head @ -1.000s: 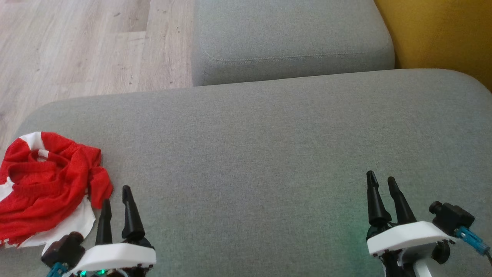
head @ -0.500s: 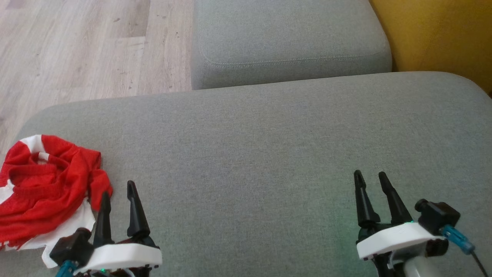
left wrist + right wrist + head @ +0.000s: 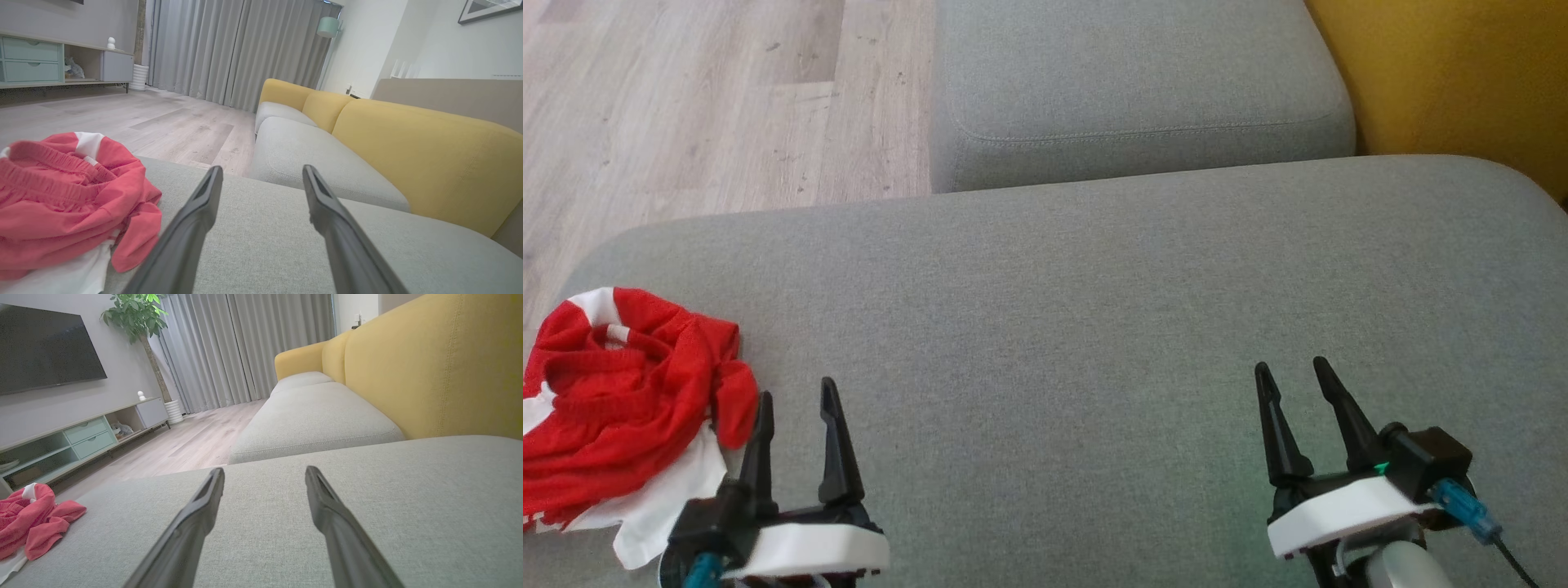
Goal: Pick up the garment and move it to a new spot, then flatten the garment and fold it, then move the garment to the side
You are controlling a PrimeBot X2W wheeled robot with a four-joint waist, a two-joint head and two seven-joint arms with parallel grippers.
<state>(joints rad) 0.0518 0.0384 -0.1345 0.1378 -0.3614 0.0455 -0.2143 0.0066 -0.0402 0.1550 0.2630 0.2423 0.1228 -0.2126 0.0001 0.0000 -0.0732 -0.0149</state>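
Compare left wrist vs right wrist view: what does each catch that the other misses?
Left wrist: mint-green lamp shade, framed wall picture, left gripper with fingers apart. Right wrist: black flat TV screen, green plant leaves, open right gripper. Shared: crumpled red-and-white fabric garment, grey fabric sofa seat, yellow sofa backrest, grey curtains.

Garment (image 3: 613, 392) lay at the near cushion's (image 3: 1054, 327) left end. Left gripper (image 3: 796, 392) sat just right of it, right gripper (image 3: 1290, 365) well apart rightward. Second cushion (image 3: 1135, 73) lay behind, floor (image 3: 686, 106) behind-left, backrest (image 3: 1454, 73) right.

Grey-cushioned sofa (image 3: 318, 412) (yellow back), pale wood floor (image 3: 686, 106), grey curtains (image 3: 229, 49), perhaps a lamp (image 3: 329, 26).
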